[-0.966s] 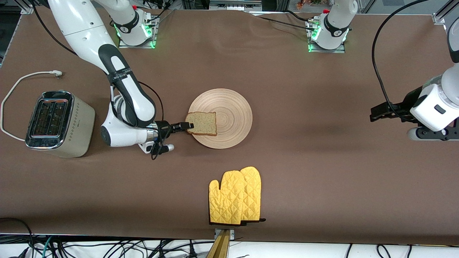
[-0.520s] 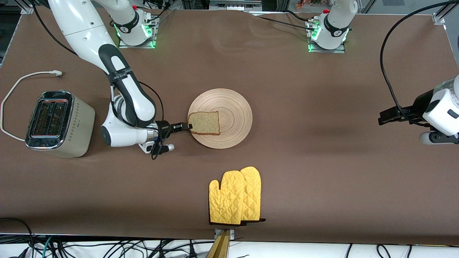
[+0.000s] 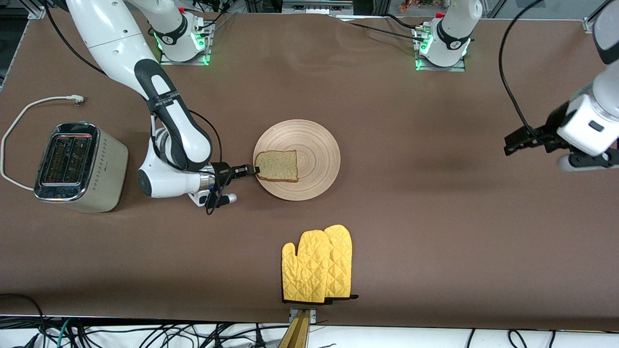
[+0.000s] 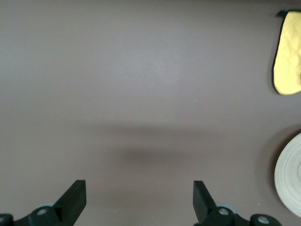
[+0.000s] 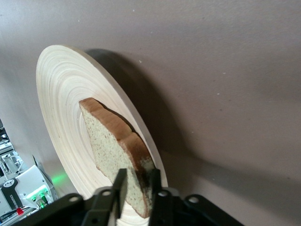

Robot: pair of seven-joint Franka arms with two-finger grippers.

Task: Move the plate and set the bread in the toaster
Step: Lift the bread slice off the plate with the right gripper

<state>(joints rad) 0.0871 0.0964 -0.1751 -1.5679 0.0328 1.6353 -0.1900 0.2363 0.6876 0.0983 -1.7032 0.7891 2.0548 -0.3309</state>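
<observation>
Wooden plate (image 3: 309, 145) carries the bread (image 3: 276, 166), which my right tool (image 3: 252, 169) pinches at the crust, while my left tool (image 3: 513, 144) waits spread wide over bare worktop (image 3: 411, 217).

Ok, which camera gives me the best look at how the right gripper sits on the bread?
The right wrist view: the right gripper has a finger on each face of the bread, at its crust edge over the plate. The front view shows the gripper only as a small dark tip at the slice's edge. The left wrist view doesn't show the bread.
</observation>
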